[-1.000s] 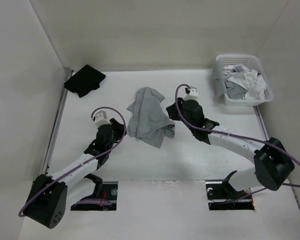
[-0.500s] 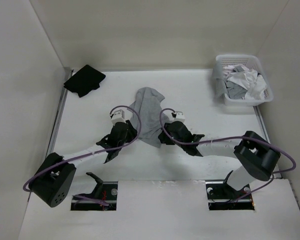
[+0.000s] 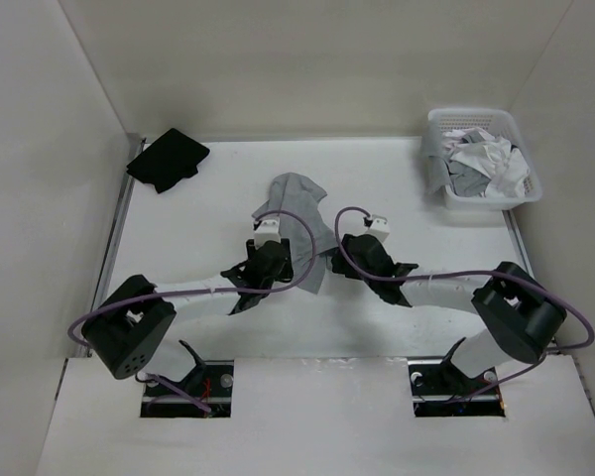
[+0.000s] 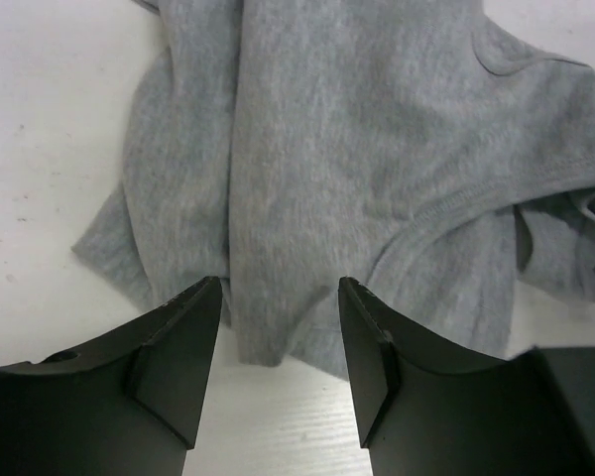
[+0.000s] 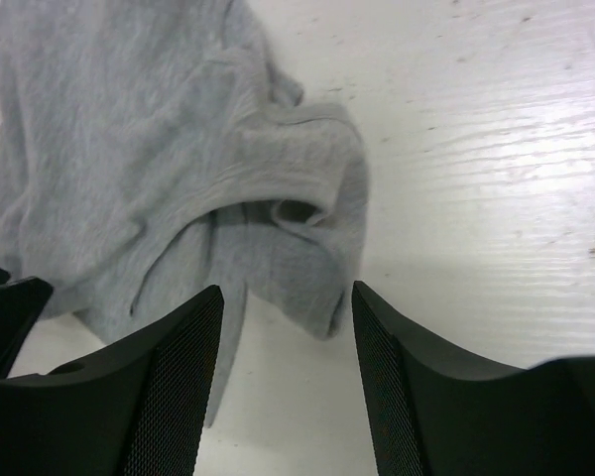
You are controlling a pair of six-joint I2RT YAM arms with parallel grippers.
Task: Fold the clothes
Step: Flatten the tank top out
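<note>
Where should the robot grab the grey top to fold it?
Its near edge, coming low from the robot's side. The top lies crumpled flat, and two loose corners poke toward the arms: one before the left fingers, one before the right fingers.

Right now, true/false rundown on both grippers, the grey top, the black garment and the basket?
1. The left gripper is open, gripping nothing. True.
2. The right gripper is shut on the grey tank top. False: its jaws stand open; the top lies on the table ahead of it.
3. The grey tank top is neatly folded. False: it lies crumpled.
4. The black garment lies at the table's far left corner, apart from the top. True.
5. The basket is empty. False: it holds white and grey laundry.
</note>
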